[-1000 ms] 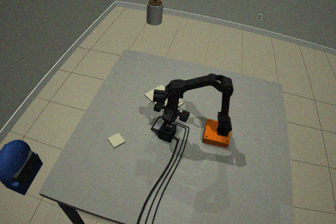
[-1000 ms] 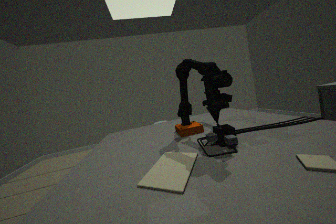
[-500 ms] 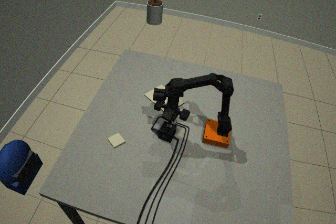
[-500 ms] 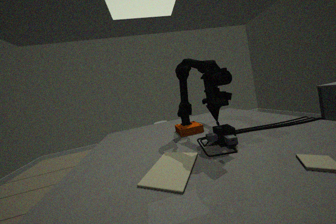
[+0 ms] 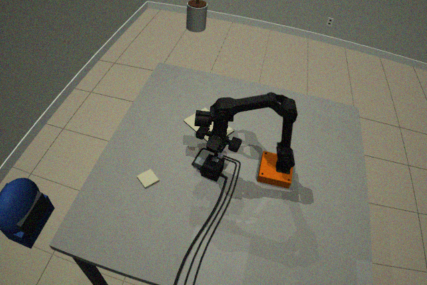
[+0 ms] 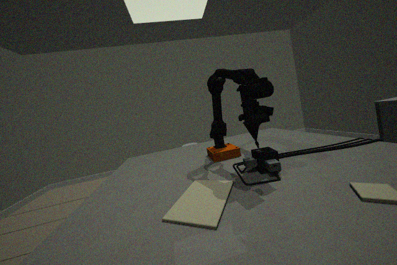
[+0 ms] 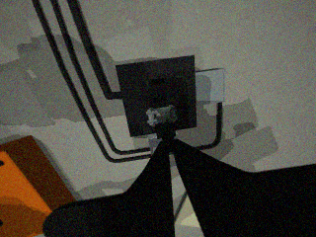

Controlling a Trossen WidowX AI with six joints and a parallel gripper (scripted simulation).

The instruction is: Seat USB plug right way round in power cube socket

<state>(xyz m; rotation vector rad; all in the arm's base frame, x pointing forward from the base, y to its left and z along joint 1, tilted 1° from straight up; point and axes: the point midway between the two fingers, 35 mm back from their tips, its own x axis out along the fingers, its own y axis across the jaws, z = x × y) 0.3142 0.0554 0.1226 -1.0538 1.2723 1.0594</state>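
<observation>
The black power cube [image 5: 212, 168] [image 6: 265, 153] [image 7: 138, 101] stands on the table, with dark socket openings on its top. My gripper [image 5: 217, 152] [image 6: 257, 143] [image 7: 169, 145] points down at one edge of that top. Its fingers are shut on the USB plug [image 7: 166, 132], whose small dark body shows at the fingertips. A small grey metallic piece [image 7: 162, 116] shows beside the plug, over the cube's top near that edge. The fingers hide part of the plug. I cannot tell how deep it sits or which way round it is.
Light grey blocks [image 6: 273, 165] [image 7: 211, 85] stick out of the cube's sides. Black cables [image 5: 220, 202] [image 6: 324, 150] [image 7: 74, 84] loop around it. The orange arm base [image 5: 272, 175] [image 6: 224, 152] [image 7: 25, 178] is nearby. Two pale flat pads [image 5: 148, 178] [image 6: 198, 204] lie on the table.
</observation>
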